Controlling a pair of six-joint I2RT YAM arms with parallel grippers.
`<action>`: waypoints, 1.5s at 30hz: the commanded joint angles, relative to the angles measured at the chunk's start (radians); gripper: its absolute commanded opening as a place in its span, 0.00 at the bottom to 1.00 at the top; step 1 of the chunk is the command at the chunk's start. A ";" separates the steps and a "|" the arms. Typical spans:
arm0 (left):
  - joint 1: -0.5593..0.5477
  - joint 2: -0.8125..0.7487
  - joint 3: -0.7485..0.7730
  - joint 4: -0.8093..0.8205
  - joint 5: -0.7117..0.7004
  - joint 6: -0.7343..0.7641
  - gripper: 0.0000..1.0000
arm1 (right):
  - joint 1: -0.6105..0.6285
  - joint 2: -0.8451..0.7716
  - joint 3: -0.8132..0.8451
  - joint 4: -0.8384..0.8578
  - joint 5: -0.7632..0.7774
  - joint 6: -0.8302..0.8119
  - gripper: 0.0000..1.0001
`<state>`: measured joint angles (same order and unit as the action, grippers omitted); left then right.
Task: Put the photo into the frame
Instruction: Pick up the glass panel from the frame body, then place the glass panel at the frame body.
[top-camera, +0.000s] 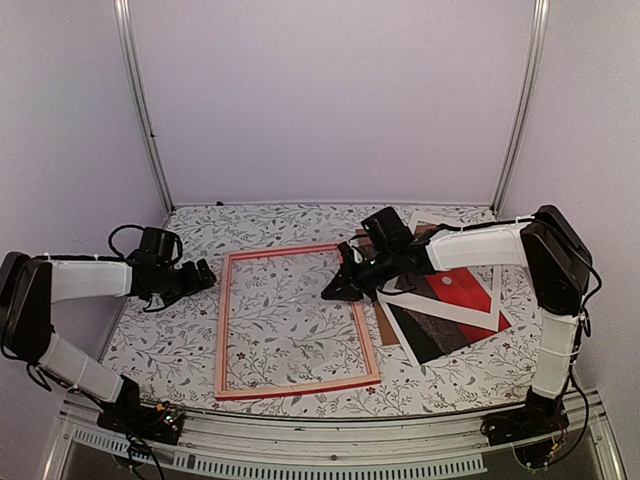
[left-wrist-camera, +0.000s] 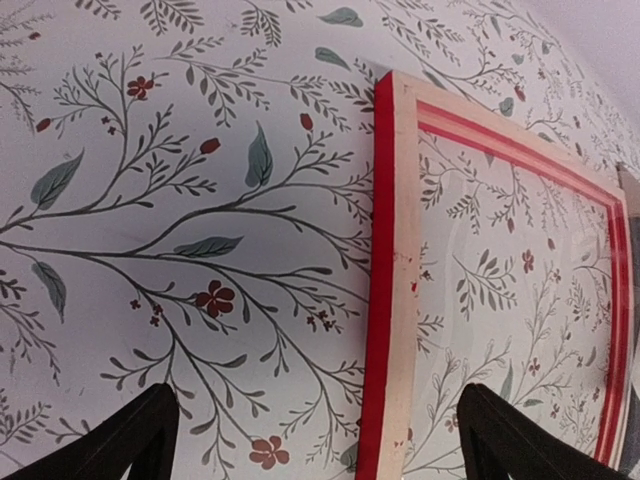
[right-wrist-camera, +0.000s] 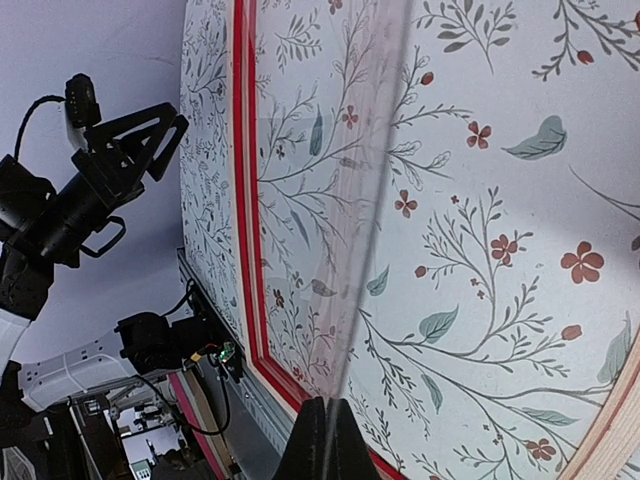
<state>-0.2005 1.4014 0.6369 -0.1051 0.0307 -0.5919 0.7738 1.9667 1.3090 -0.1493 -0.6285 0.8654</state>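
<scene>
The left hand hangs open beside the frame on the desk. The right hand is closed, pinching a clear sheet. The photo lies right of the frame.

White arm links, black joints, black cables

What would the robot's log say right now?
left tool: open, near frame | right tool: shut, seemingly pinching clear pane | photo: not in frame yet, lying to its right
</scene>
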 joint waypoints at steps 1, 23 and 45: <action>-0.012 -0.005 0.021 -0.013 -0.023 0.005 0.99 | 0.010 -0.066 0.044 0.033 -0.062 0.025 0.00; -0.012 -0.023 0.040 -0.032 -0.029 0.005 1.00 | 0.036 -0.127 0.088 0.139 -0.144 0.119 0.00; 0.193 -0.203 0.023 -0.068 0.019 -0.024 1.00 | 0.137 -0.024 0.411 0.123 -0.178 0.147 0.00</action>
<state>-0.0685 1.2655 0.6540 -0.1478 0.0391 -0.6037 0.8818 1.9125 1.6451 -0.0059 -0.7868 1.0187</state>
